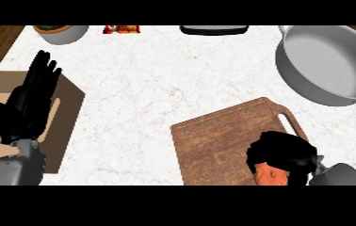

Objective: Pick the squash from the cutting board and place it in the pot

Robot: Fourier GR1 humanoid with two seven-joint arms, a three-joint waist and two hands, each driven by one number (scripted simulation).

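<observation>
- Right hand [281, 152]: fingers curled round the squash [271, 175], at the near right corner of the cutting board [215, 145].
- Pot [323, 62]: beyond that hand, slightly to the right, well apart.
- Left hand [35, 93]: open, resting at the left edge, much farther from the squash.

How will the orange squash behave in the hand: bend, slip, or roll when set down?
The squash looks solid, so probably stiff. The right hand curled round it hides most of its shape, so rolling is hard to judge.

Grained wooden cutting board [219, 145], matt grey metal pot [321, 67], speckled stone counter [160, 79].
</observation>
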